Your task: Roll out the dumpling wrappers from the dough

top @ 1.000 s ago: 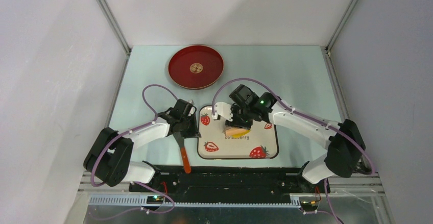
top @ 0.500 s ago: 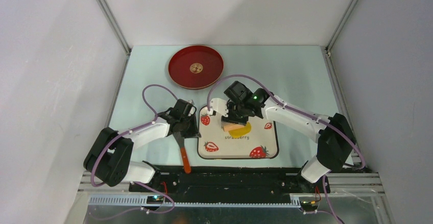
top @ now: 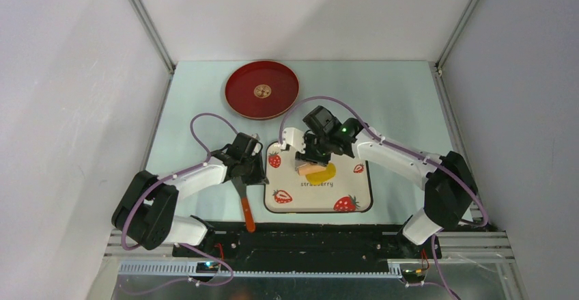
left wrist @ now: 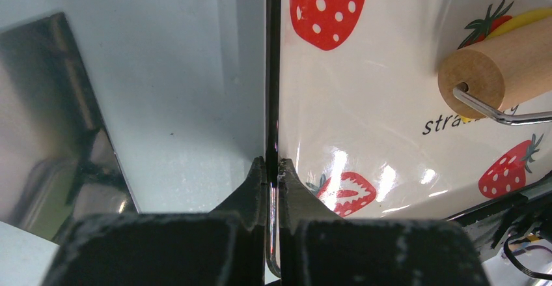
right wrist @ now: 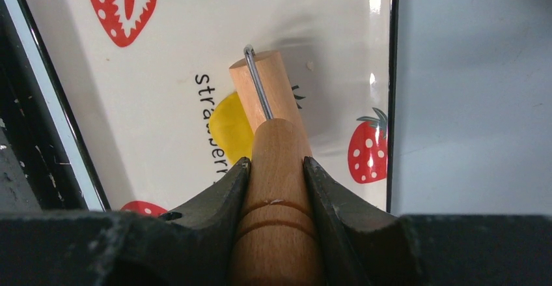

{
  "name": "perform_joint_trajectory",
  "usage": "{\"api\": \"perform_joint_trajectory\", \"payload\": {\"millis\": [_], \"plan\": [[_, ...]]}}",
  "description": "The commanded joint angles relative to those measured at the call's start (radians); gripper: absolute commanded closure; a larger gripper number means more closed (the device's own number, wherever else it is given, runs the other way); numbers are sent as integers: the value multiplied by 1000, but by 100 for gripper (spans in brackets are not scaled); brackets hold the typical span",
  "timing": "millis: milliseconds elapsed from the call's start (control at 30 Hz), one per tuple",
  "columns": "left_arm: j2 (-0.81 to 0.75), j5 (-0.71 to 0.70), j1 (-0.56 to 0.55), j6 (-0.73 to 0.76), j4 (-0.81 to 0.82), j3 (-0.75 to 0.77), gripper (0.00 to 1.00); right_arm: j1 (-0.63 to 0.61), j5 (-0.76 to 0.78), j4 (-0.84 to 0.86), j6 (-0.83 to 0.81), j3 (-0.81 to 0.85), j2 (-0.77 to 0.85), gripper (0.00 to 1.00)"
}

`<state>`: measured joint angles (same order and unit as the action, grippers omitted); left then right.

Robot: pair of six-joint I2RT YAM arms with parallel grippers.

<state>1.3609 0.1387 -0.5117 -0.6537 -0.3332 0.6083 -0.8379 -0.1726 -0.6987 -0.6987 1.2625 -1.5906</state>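
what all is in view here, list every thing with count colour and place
plate: 1, red, far left of the table
board: 1, white with red strawberries and a black rim, near middle
dough: 1 patch, yellow, on the board, partly under the roller
rolling pin: 1, wood with a wire frame, on the dough
scraper: 1, orange handle, left of the board
table: 1, pale green
left tool: 1, black, shut on the board's left rim
right tool: 1, black, shut on the rolling pin's handle

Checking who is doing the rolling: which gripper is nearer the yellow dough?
Right. The right gripper holds the wooden roller, whose head sits over the dough. The left gripper is off to the dough's left, pinched on the left edge of the board.
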Motion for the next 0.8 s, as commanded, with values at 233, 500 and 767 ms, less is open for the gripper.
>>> {"api": "perform_joint_trajectory", "payload": {"millis": [233,500,767], "plan": [[32,-135,21,59,-101,-44,100,63,-43,-13,26,-71,-113,100],[32,-134,21,60,-102,-43,100,95,17,4,19,-61,-119,100],[32,-135,21,60,-102,-44,100,116,111,7,37,-5,-31,100]]}}
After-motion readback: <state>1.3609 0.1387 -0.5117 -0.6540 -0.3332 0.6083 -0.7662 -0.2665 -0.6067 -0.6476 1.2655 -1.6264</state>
